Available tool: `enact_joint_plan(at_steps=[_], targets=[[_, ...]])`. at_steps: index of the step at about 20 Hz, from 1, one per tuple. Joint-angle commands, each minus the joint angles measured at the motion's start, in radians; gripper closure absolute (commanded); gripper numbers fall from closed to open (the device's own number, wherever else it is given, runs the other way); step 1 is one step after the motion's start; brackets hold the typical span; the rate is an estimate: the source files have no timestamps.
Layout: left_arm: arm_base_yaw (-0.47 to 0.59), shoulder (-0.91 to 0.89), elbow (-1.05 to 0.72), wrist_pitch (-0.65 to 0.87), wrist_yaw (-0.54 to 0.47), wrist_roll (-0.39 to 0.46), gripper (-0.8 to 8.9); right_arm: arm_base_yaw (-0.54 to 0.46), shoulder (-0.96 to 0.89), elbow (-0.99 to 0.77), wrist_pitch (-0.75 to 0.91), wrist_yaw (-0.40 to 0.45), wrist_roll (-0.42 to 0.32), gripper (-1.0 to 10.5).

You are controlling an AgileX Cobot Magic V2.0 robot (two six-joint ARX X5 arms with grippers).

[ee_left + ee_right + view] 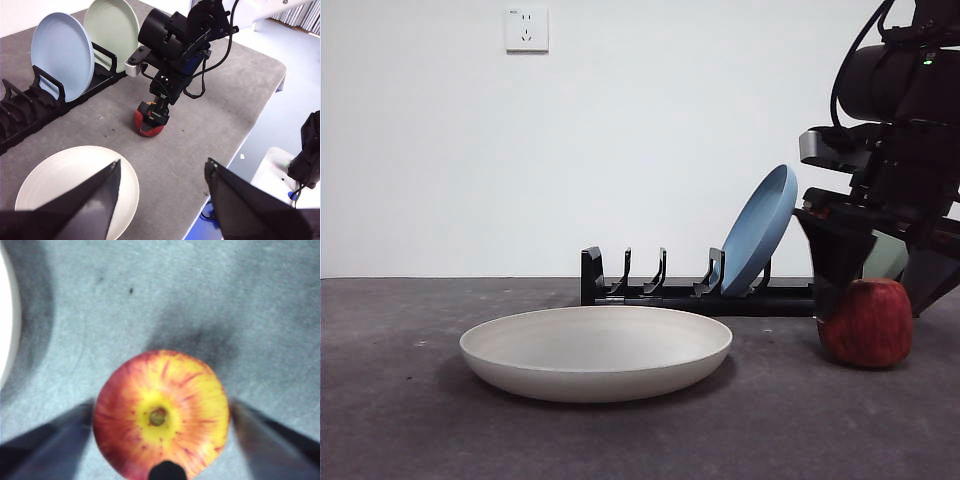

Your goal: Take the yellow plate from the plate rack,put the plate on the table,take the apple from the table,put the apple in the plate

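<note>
The yellow plate (595,350) (75,185) lies flat on the table (410,430), in front of the plate rack (660,292) (30,105). To its right the red apple (868,322) (147,126) (160,415) stands on the table. My right gripper (880,300) (155,112) (160,440) reaches down over the apple, open, with one jaw close against each side. My left gripper (162,200) hovers open and empty high above the plate's near side.
A blue plate (760,230) (62,55) leans in the rack, and a pale green plate (112,27) stands beyond it, behind the right arm. The table's edge (250,135) runs past the apple. A wall socket (526,29) sits on the back wall.
</note>
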Motion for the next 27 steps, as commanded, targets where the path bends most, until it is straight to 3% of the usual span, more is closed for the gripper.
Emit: enact_joint_plan(at_steps=[1,3,5,10,14,20,27], targets=[[-0.004,0.0,0.002,0.002,-0.001,-0.007,5.3,0.002,0.012,0.001,-0.01,0.002,0.02,7.4],[-0.004,0.0,0.002,0.002,-0.001,-0.007,5.3,0.002,0.012,0.001,-0.016,0.002,0.021,8.2],[-0.004,0.0,0.002,0.002,-0.001,-0.007,5.3,0.002,0.012,0.001,-0.024,0.002,0.021,9.7],[-0.004,0.0,0.002,-0.009,-0.002,-0.006,5.3,0.008,-0.051,0.002,-0.018,0.002,0.038,9.6],[-0.003,0.0,0.002,-0.013,-0.003,-0.005,5.31,0.069,-0.183,0.002,0.015,0.002,0.08,9.6],[-0.004,0.0,0.002,-0.015,-0.002,-0.002,5.3,0.283,-0.19,0.002,0.139,0.004,0.157,9.6],[-0.004,0.0,0.002,-0.035,-0.001,-0.002,5.31,0.46,-0.009,0.002,0.314,0.065,0.197,9.6]])
